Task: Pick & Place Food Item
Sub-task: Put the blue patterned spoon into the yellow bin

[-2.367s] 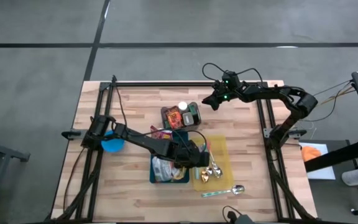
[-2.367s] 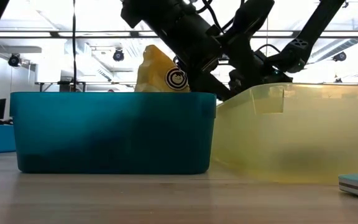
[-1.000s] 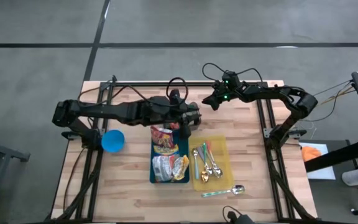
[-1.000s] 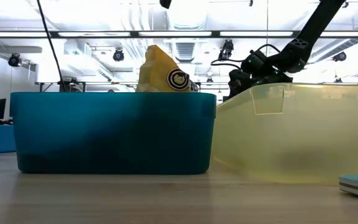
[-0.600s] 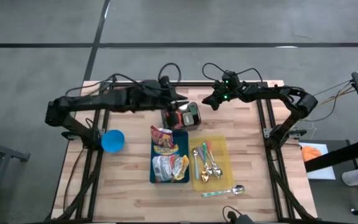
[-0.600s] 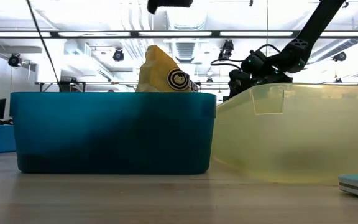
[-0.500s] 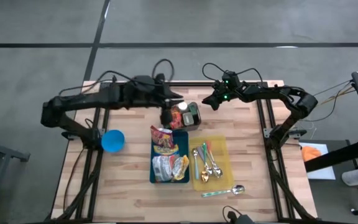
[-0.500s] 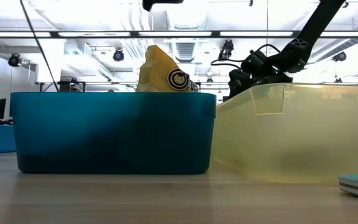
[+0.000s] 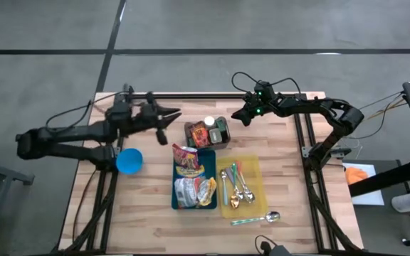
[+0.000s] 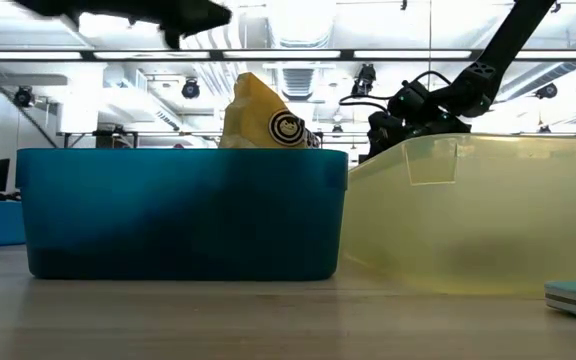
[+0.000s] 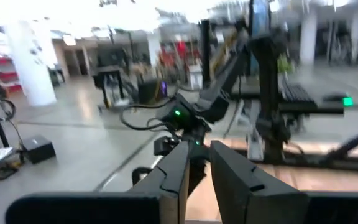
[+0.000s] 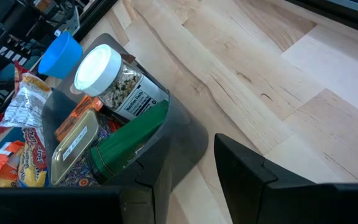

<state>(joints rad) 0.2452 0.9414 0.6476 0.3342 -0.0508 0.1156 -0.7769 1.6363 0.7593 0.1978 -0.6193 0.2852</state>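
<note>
While snack packets (image 9: 191,178) lie in the teal bin (image 9: 211,203) at the near middle, the left gripper (image 9: 168,119) hovers well apart beyond them, fingers narrow, empty; right gripper (image 9: 240,115) waits farther back, slightly parted, empty.

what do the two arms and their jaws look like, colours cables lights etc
Both arms are dark, slim and jointed, with black cables looping loose along them. The right arm shows a small green light near its wrist. The right gripper has flat, dark, angular jaws; the left gripper has the same.
</note>
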